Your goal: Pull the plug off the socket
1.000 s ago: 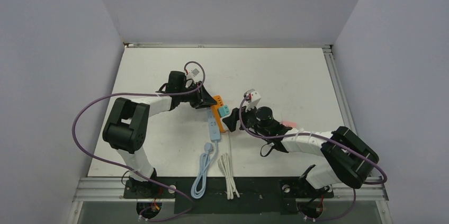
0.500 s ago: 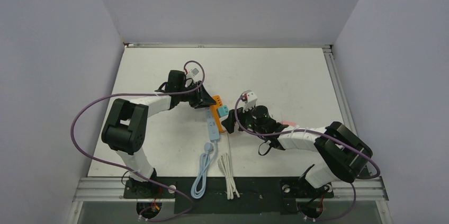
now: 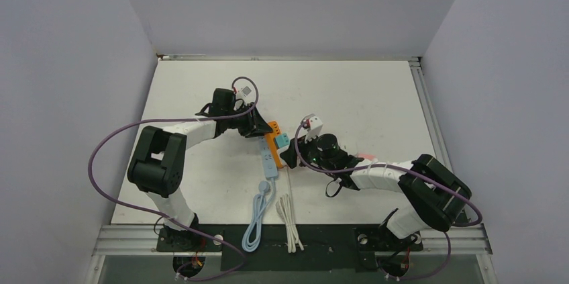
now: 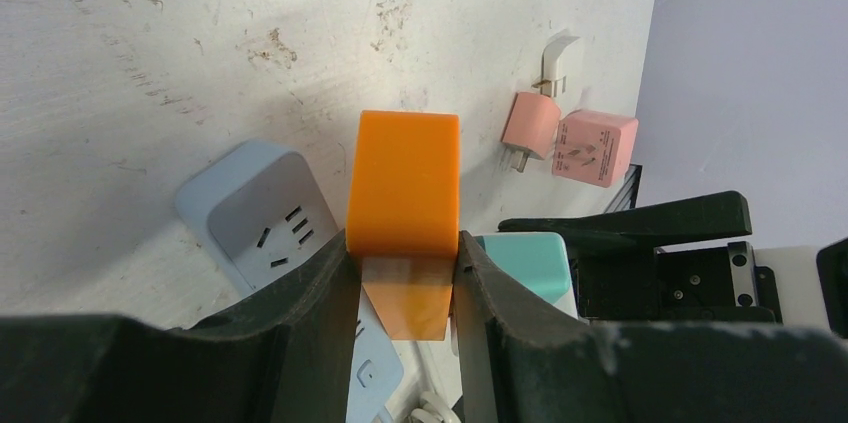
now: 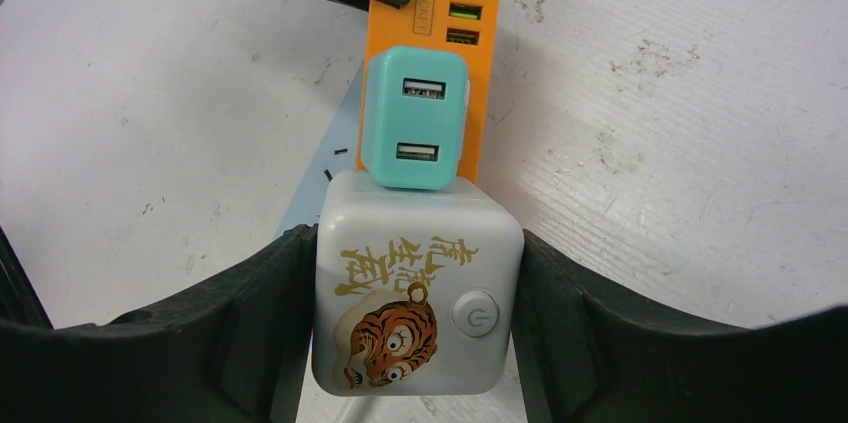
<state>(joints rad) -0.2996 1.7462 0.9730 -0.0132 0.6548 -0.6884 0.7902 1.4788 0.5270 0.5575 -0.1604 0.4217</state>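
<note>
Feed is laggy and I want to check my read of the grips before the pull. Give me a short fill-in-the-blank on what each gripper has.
1. The left gripper is shut on the ___ power strip.
2. The right gripper flanks a white cube bearing a picture of a ___.
3. The teal charger shows ___ USB ports.
Missing words: orange; tiger; two.

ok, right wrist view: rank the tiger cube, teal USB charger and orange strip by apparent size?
Largest: tiger cube, though it sits nearest the camera.
Then teal USB charger and orange strip: too close to rank, since the strip is cropped and partly covered.
</note>
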